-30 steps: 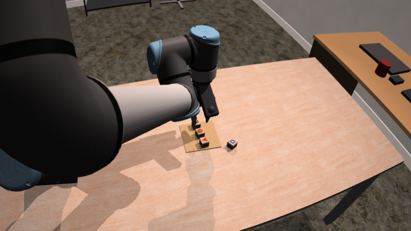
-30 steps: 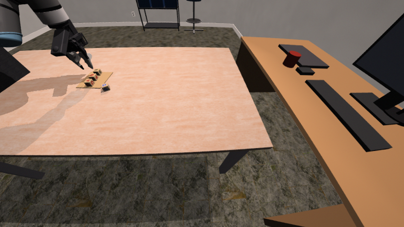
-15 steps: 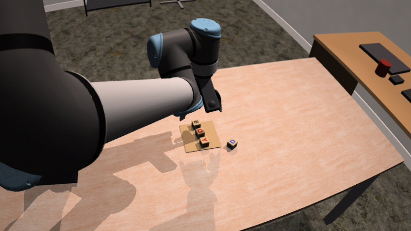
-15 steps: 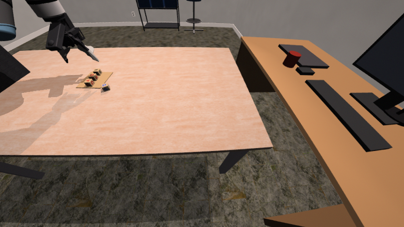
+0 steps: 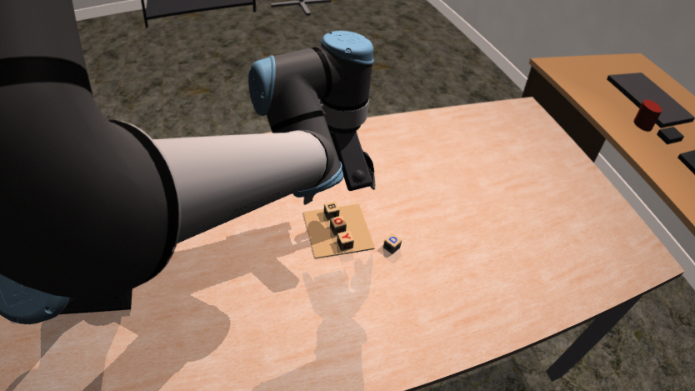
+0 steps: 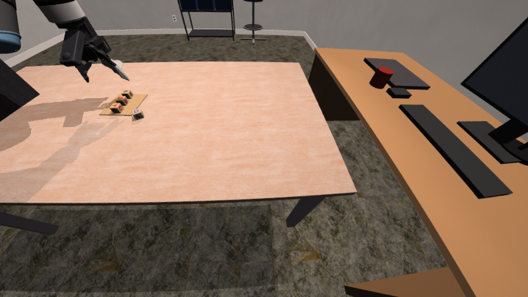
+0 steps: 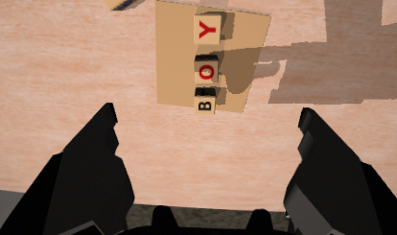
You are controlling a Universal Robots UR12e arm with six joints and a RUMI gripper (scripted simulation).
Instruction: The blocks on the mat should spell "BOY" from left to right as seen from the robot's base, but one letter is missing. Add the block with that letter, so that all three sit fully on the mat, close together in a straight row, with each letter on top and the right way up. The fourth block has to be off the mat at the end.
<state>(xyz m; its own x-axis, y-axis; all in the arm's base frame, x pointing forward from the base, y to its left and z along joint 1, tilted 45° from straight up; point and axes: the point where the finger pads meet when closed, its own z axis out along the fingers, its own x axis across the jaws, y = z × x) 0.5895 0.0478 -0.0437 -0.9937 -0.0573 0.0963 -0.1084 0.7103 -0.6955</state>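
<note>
Fingers are spread wide and empty above the desk [image 5: 487, 187], since B [image 5: 332, 208], O [image 5: 337, 223], Y [image 5: 346, 238] already line the mat [image 5: 362, 223], with D [image 5: 392, 243] off it.

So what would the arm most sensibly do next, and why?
Probably just lift clear and stop. The gripper is open and empty above the mat, where the B, O and Y blocks sit in a row; the D block is off it.
</note>
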